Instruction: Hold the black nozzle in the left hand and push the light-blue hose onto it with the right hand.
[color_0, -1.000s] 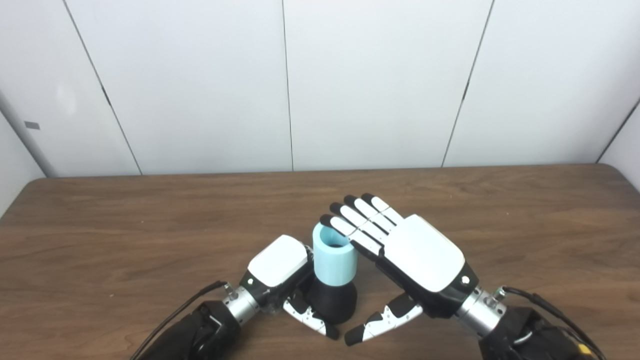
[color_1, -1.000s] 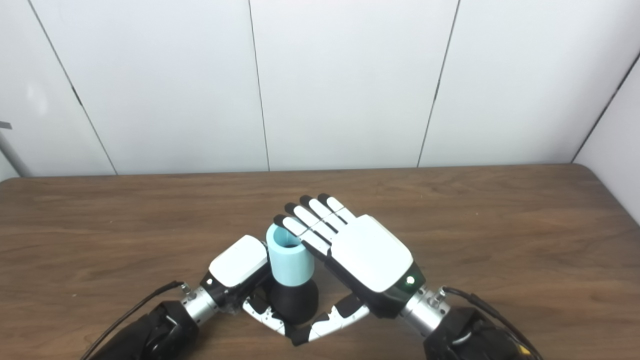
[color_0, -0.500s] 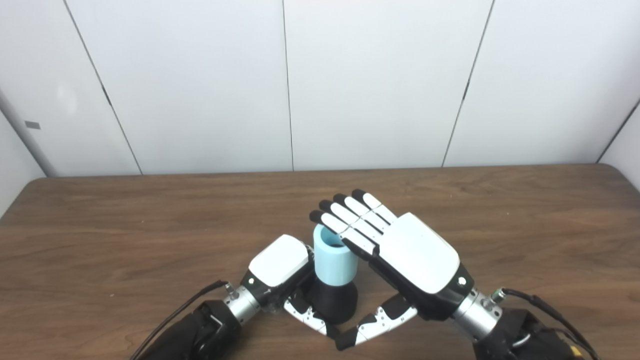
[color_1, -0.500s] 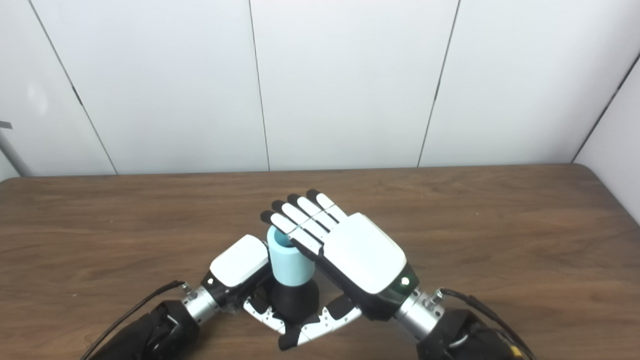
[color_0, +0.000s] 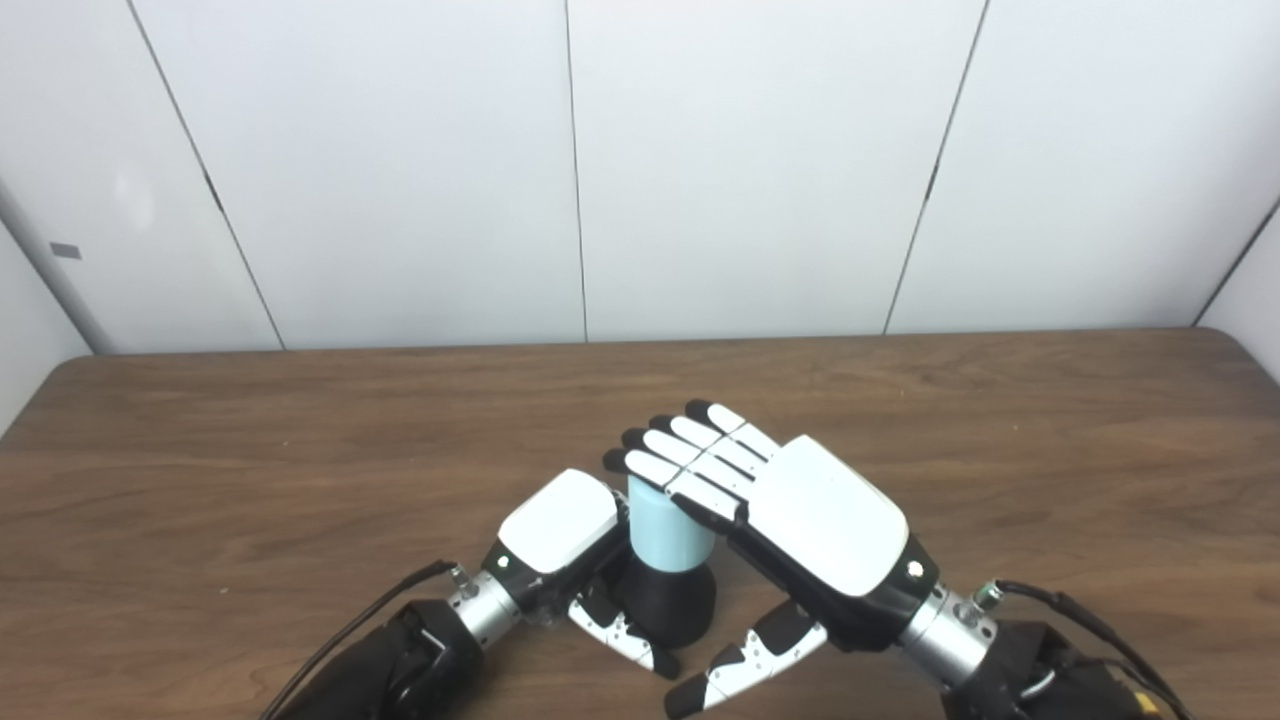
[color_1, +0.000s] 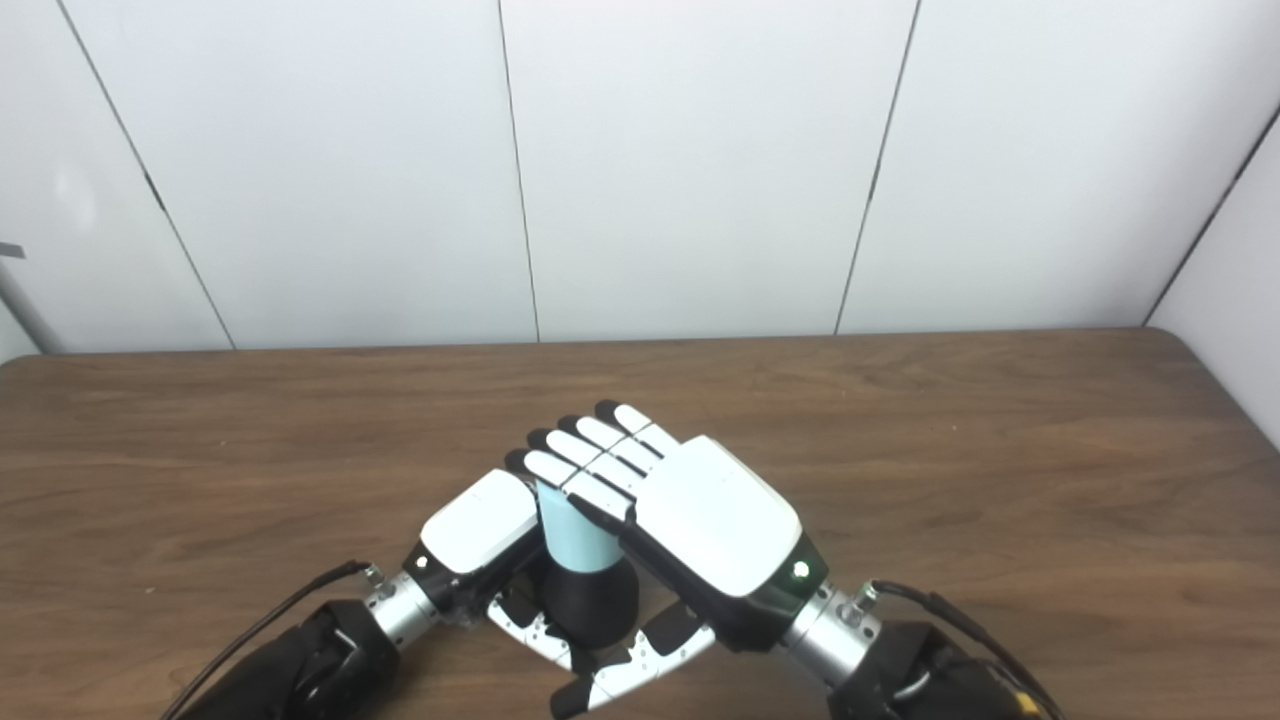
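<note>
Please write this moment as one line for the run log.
left hand: shut on black nozzle | right hand: open, flat over light-blue hose | hose: upright on nozzle

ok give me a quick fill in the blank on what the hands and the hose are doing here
1. The light-blue hose stands upright on top of the black ____.
2. The right hand lays its flat fingers over the hose's ____ end.
3. The left hand is wrapped around the nozzle, which rests on the wooden ____.

Missing words: nozzle; top; table
</note>
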